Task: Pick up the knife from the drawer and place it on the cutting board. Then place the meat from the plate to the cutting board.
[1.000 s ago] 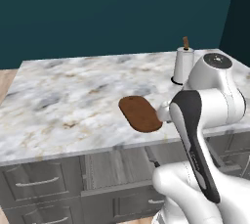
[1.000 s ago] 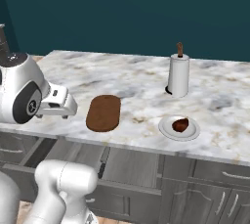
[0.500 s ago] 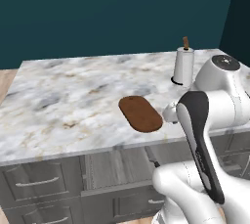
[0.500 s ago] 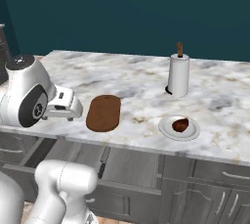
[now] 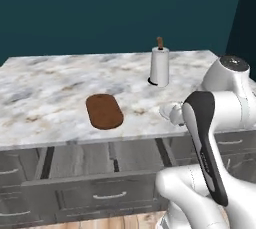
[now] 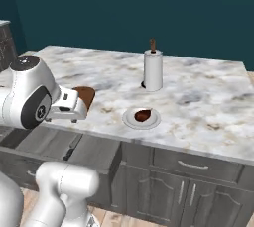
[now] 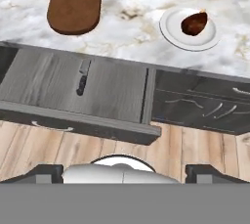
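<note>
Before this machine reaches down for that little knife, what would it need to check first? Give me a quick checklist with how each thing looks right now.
1. Wide grey wood-grain drawer pulled open: ok.
2. Small dark-handled knife lying flat in the drawer, nothing on top of it: ok.
3. Tool open and empty: ok; its dark fingertips stand far apart.
4. Tool lined up over the knife: not ok, it sits high above, knife off to one side in the hand view.
5. Reddish-brown oval wooden cutting board free to receive the knife: ok.
6. Dark reddish-brown lump of meat waiting on the round white plate: ok.
</note>
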